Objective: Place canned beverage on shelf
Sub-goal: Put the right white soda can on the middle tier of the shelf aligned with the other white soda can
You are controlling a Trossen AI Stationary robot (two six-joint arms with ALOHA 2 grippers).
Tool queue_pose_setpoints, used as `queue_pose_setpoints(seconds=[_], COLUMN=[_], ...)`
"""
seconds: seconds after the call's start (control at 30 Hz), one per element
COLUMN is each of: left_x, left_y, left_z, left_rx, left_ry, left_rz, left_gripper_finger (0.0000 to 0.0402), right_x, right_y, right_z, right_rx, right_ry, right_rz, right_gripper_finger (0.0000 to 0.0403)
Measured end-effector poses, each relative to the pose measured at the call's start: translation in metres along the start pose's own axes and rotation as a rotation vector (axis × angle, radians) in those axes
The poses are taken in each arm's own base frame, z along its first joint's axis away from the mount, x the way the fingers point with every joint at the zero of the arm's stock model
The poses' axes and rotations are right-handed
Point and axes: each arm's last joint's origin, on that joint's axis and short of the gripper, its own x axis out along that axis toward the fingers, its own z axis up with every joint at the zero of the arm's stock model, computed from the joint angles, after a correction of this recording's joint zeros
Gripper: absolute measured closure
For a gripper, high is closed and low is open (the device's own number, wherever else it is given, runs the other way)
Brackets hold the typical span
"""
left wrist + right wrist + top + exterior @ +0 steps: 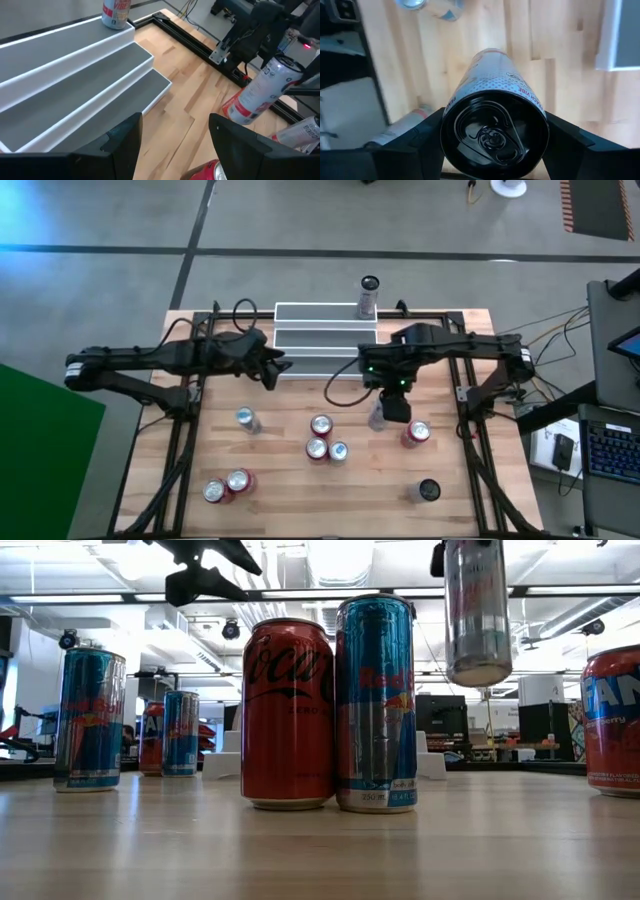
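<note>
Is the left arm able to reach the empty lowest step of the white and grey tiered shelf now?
Probably yes: the left gripper hangs open beside the shelf, and nothing stands between them.

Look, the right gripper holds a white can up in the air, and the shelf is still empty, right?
Not quite. The shelf is not empty: one can stands on its top step, as the high view shows. The right gripper does hold the white can in the air.

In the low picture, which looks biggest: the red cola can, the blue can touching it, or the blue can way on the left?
1. Middle blue can and red cola can: about alike, blue slightly taller.
2. Left blue can: smaller, perhaps only because it stands farther back.
</note>
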Motion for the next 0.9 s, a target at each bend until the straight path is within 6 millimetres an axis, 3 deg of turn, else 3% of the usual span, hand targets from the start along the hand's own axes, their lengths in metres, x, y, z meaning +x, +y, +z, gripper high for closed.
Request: queue_pose_setpoints(seconds=[0.17, 0.33, 0.53, 0.9], left_x=[0.004, 0.007, 0.009, 0.009], left_y=[-0.001, -0.002, -0.003, -0.003], left_z=[-0.002, -0.004, -0.003, -0.003], left_rx=[-0.023, -0.039, -0.043, -0.051], left_ry=[0.013, 0.023, 0.016, 0.017], left_rz=[0.003, 0.007, 0.002, 0.003], left_gripper_finger=[0.0187, 0.0187, 0.0187, 0.0187], right_x=[-0.014, -0.035, -0.034, -0.039], right_y=[-0.023, -0.069, -0.124, -0.147], right_z=[0.004, 0.003, 0.010, 0.036], right_rx=[-0.020, 0.036, 0.123, 0.106], right_ry=[-0.061, -0.116, -0.091, -0.118], right_rz=[-0.106, -0.190, -0.257, -0.324], right_gripper_finger=[0.0158, 0.0158, 0.0158, 0.0158])
